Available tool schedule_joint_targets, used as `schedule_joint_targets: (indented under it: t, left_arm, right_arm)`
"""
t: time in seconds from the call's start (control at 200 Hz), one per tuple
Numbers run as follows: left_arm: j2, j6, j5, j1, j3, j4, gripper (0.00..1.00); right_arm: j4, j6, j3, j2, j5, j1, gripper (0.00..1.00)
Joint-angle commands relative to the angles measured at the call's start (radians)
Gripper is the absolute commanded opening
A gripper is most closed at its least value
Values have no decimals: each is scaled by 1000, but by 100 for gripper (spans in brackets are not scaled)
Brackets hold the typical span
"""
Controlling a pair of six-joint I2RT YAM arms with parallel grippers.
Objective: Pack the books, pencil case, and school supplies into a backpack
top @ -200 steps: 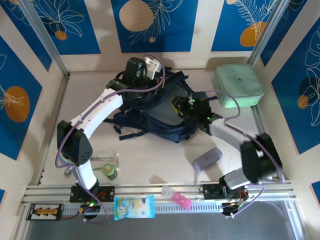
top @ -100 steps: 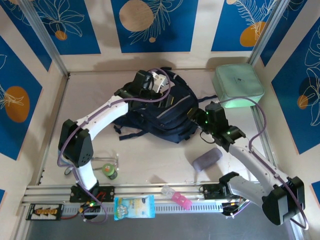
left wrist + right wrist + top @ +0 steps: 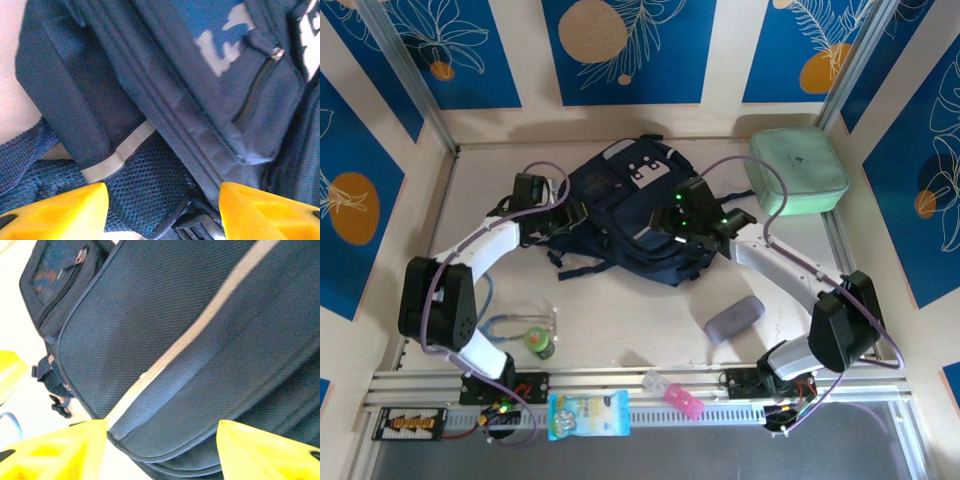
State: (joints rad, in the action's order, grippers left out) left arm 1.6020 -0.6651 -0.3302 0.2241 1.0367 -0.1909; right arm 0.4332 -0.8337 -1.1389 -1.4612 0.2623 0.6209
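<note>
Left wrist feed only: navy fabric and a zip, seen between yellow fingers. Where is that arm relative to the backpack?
Observer: The left fingers are at the left edge of the backpack, the side nearest that arm.
Operator: Right arm?
Observer: The right fingers are over the backpack's right half, spread open.
Operator: Anything loose on the table?
Observer: A grey pouch lies on the table, apart from the backpack and nearer the right arm's base.
</note>
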Motion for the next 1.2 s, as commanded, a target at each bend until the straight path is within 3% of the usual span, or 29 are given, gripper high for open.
schedule_joint_targets:
  t: [0.0,0.205,0.42,0.485,0.665,0.935,1.195]
  left_arm:
    - [64,-136,-96,0,33,103,55]
    - [144,-220,-149,-11,52,219,53]
    - [199,-270,-196,-11,73,268,39]
    - [200,-290,-201,-11,71,290,32]
    - [171,-366,-220,-11,51,355,0]
    - [16,-505,-199,1,-28,412,0]
    - [-89,-562,-146,57,-38,298,0]
  right_arm:
    - [60,32,-50,-39,-6,44,61]
    - [25,-15,-40,-86,-60,97,60]
    - [-13,-30,-29,-128,-156,151,57]
    - [-9,-25,-33,-150,-169,164,56]
    - [27,42,-66,-224,-124,174,53]
    - [48,80,-133,-291,7,108,51]
    - [33,123,-147,-300,35,25,51]
